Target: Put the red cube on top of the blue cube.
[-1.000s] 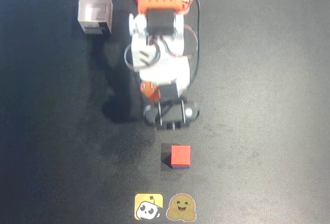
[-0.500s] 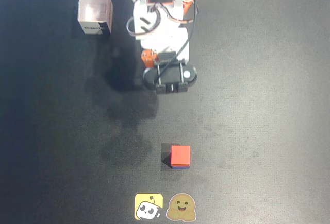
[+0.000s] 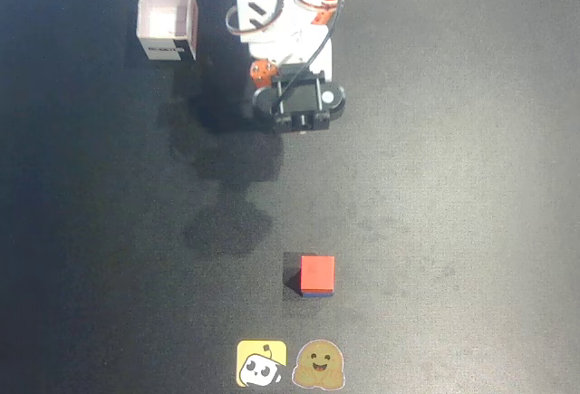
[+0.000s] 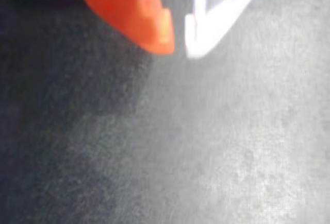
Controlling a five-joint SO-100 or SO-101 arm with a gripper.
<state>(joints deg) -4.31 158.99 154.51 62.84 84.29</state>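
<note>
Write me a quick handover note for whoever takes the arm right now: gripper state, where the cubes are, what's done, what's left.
Gripper: empty, fingertips nearly together with a thin gap, nothing between them in the wrist view. The arm is folded back near its base at the top of the overhead view.
Red cube: sitting on top of the blue cube, of which only a thin blue edge shows beneath it, low centre on the dark table.
White box: top left, apart from the cubes.
Done: the stack looks complete and the arm is clear of it.
Left: apparently nothing; just confirm the red cube sits squarely.
</note>
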